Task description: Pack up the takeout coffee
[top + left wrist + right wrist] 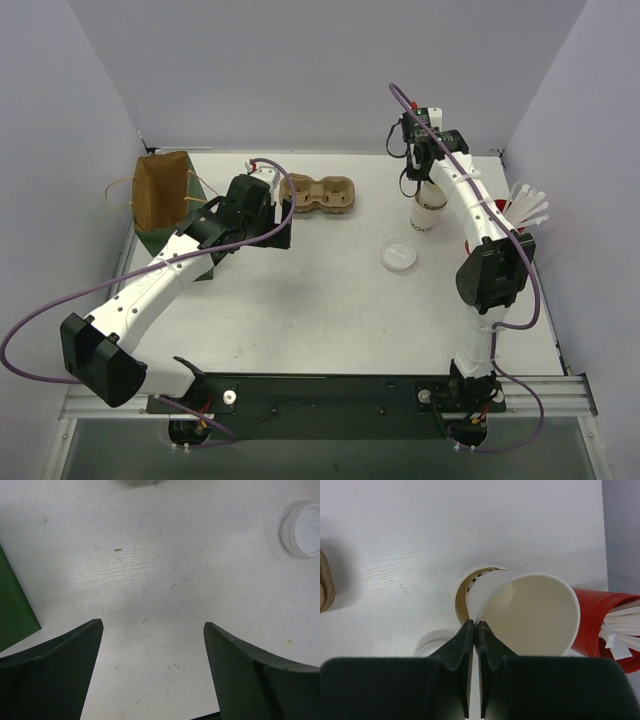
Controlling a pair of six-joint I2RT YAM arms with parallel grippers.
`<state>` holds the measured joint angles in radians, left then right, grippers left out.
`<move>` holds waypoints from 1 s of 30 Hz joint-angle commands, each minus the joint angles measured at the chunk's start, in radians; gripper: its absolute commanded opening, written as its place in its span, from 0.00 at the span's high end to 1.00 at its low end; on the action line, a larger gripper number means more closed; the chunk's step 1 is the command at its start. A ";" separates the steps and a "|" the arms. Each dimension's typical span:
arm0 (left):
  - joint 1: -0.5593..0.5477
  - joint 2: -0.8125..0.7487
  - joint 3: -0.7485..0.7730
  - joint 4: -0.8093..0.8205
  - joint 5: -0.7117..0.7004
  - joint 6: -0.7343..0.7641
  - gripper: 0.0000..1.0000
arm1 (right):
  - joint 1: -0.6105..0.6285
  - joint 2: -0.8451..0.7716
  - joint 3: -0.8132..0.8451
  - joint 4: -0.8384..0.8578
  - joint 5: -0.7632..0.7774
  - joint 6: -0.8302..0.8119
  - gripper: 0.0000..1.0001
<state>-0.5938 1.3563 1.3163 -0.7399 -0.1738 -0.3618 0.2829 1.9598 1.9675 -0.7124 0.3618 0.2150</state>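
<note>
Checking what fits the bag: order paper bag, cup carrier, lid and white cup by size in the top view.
1. paper bag
2. cup carrier
3. lid and white cup look alike, the cup partly hidden

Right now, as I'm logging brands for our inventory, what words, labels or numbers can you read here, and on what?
Black print on the side of the white paper cup: blurred and partly hidden, unreadable.
Brown paper bag, brown pulp cup carrier, round white plastic lid, red ribbed cup: no print visible.
</note>
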 commanded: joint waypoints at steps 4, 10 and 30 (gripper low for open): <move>0.009 -0.006 0.061 0.002 -0.003 0.000 0.06 | 0.022 -0.117 0.109 -0.093 0.063 -0.023 1.00; 0.017 -0.013 0.101 -0.022 -0.032 -0.017 0.02 | 0.129 -0.216 0.087 -0.140 0.002 0.039 1.00; 0.031 -0.114 0.143 -0.082 -0.095 -0.065 0.03 | 0.576 -0.151 -0.335 0.017 -0.023 0.349 1.00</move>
<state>-0.5694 1.2816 1.4445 -0.8185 -0.2550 -0.4133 0.8265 1.7992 1.6539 -0.7502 0.3061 0.4824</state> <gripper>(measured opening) 0.974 0.011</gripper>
